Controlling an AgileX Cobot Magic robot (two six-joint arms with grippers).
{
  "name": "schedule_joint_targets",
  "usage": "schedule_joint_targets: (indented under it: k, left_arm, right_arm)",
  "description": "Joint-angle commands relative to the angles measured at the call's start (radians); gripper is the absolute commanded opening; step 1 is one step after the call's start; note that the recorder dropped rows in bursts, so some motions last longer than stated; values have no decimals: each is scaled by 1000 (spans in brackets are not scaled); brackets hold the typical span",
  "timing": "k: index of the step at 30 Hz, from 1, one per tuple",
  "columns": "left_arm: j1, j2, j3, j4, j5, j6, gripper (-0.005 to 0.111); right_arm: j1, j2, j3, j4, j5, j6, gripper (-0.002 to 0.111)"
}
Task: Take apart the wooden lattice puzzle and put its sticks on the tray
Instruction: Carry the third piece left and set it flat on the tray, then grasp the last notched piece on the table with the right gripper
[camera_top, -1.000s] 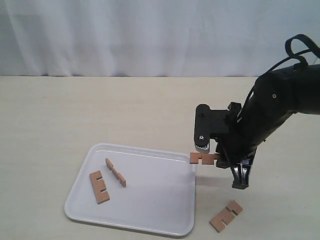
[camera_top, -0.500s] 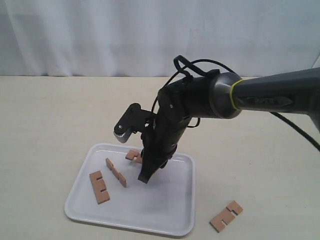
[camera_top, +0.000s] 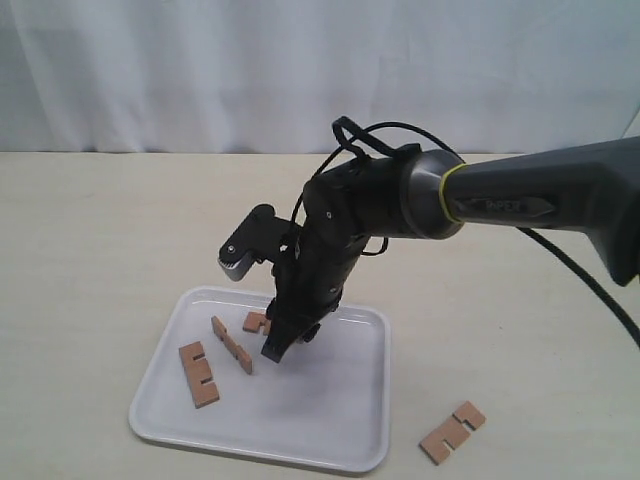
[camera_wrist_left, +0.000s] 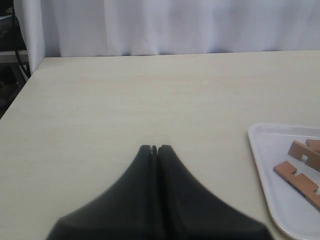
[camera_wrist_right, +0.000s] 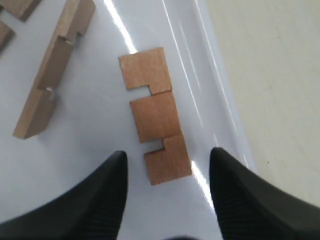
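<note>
Obs: right pincer (camera_wrist_right: 167, 159) spread wide, gripping nothing, hanging low over the tray (camera_top: 330, 420) with its arm reaching across from the right. A flat stick (camera_wrist_right: 155, 114) lies loose on the white floor between the 2 fingers (camera_wrist_right: 102, 200), touching neither, near the tray's far rim. Judgement: this spot was chosen to keep clear of the 2 sticks nearer the left, 1 flat (camera_top: 198, 374) and 1 on edge (camera_top: 231, 344).

Count: 3 of 4 on the tray, and nothing is left interlocked. The 4th stick (camera_top: 452, 431) sits on the bench (camera_top: 100, 230) off the tray's near right corner, well apart from the arm. I'd judge it the next pick.

The left pincer (camera_wrist_left: 156, 150) is closed tight on nothing, over bare bench beside the tray, outside the room camera's view.

Unclear: the arm covers most of the stick beneath it from the room side. Cannot tell whether the fingertips touch the tray floor.
</note>
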Motion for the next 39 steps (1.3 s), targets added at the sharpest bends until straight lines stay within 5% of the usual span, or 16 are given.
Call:
schedule_joint_targets:
  k: [1, 13, 26, 39]
  left_arm:
    - [1, -1, 2, 3, -9, 1, 0]
    - [1, -1, 2, 3, -9, 1, 0]
    - [1, -1, 2, 3, -9, 1, 0]
    - [1, -1, 2, 3, -9, 1, 0]
  right_arm:
    - [1, -44, -8, 6, 19, 8, 55]
    - [-60, -232, 21, -69, 367, -71, 54]
    - [-86, -326, 317, -466, 327, -90, 54]
    - [-87, -297, 348, -360, 284, -243, 54]
